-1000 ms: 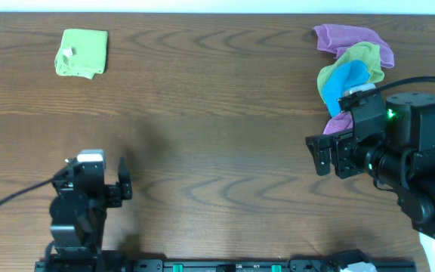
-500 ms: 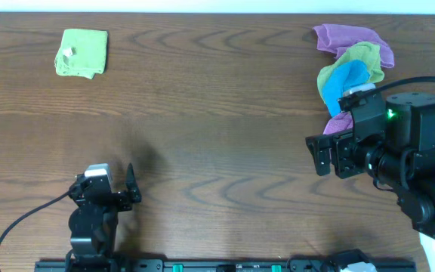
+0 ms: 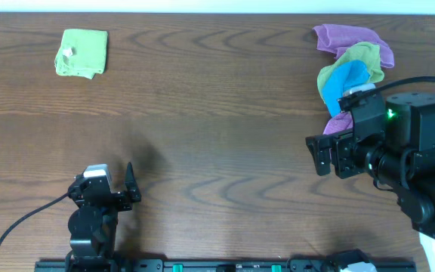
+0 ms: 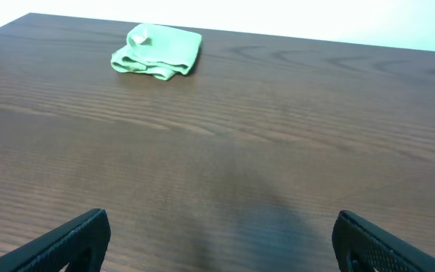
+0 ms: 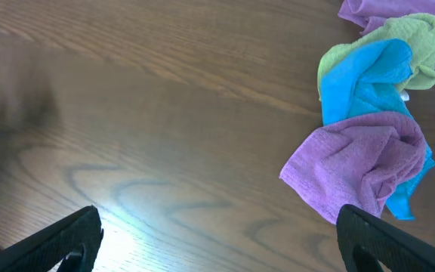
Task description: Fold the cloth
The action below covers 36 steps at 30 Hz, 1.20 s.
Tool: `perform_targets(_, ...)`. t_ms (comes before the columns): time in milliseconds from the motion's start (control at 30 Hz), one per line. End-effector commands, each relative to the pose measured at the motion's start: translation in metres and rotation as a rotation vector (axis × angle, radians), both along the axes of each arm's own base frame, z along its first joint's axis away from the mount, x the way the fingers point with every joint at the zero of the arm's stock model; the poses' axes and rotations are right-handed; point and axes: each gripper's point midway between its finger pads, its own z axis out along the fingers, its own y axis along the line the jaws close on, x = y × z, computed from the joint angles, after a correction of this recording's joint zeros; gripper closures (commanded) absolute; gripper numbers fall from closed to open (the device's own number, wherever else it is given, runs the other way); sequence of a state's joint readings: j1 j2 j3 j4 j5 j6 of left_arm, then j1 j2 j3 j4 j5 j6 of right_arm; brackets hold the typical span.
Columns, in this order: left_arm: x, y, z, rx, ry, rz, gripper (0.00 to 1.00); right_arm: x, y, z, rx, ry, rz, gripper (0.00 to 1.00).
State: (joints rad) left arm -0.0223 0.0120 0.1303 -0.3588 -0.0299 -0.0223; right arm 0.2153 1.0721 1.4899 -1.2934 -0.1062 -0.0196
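A folded green cloth (image 3: 81, 52) lies at the far left of the table; it also shows in the left wrist view (image 4: 157, 51). A heap of unfolded cloths, purple, light green and blue (image 3: 351, 64), lies at the far right and shows in the right wrist view (image 5: 376, 113). My left gripper (image 3: 110, 188) is open and empty near the front edge, far from the green cloth; its fingers frame bare table (image 4: 217, 242). My right gripper (image 3: 329, 153) is open and empty just in front and left of the heap (image 5: 214, 242).
The brown wooden table (image 3: 217, 128) spreads between the two arms. A black rail (image 3: 217, 264) runs along the front edge. A black cable (image 3: 21, 208) trails left from the left arm.
The left arm moved down and turned slightly, then settled. The right arm and the cloths have not moved.
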Motion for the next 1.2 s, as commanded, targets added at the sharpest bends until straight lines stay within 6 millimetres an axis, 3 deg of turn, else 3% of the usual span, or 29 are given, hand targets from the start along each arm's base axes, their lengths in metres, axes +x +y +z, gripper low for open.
perform_targets(0, 0.000, 0.001, -0.009, 0.026, 0.018, -0.004, 0.05, -0.001, -0.001, 0.001, -0.003, -0.004, -0.001, 0.01)
perform_targets(833, 0.000, 0.001, -0.009, 0.026, 0.018, -0.004, 0.05, -0.001, -0.001, 0.001, -0.003, -0.004, -0.001, 0.01)
perform_targets(967, 0.000, 0.001, -0.009, 0.026, 0.018, -0.004, 0.05, 0.003, -0.018, 0.000, -0.117, -0.032, -0.021, 0.01)
perform_targets(1167, 0.000, 0.001, -0.009, 0.026, 0.018, -0.003, 0.05, -0.005, -0.022, 0.007, -0.126, -0.065, -0.020, 0.01)
